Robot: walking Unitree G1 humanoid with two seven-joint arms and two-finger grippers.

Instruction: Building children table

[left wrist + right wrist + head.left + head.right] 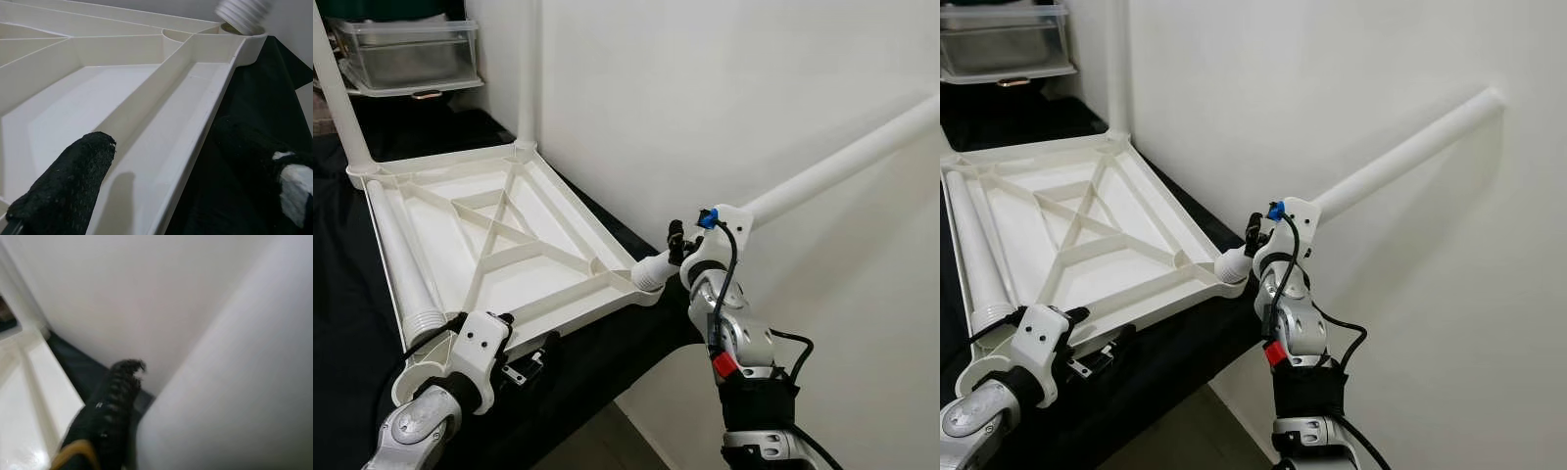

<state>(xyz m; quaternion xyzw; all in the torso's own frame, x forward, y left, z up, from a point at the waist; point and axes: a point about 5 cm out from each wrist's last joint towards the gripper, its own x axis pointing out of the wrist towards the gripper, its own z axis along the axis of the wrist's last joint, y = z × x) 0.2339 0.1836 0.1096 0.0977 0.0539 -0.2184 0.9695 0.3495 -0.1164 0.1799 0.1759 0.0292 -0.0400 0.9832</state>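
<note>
**Third leg goes to the near corner of the upturned table top**

At the far left, a white leg stands upright in the back corner socket of the table top, which lies underside up on a black cloth, its ribs and corner sockets facing the ceiling so the legs can be screwed in from above. A loose leg rests along the inside of the left rim, its threaded end toward the robot (parked there, I judge, until its turn). A second upright leg rises from the other back corner, beside the wall.

The left gripper sits at the near edge of the top. In the left wrist view one black finger lies inside the rim and the other outside on the cloth, so the gripper straddles the edge, apparently steadying the top against the turning force; whether the pads actually press the plastic I cannot tell.

Further right, the right gripper is closed around the long leg just above its threaded end, which meets the near right corner socket. The leg slants up and away toward the wall, not yet square to the top, so I judge it is being moved, not screwed in.

The threaded end is in view beside the gripper. The right wrist view is blurred. A clear bin on the back shelf is cut off at the top.
</note>
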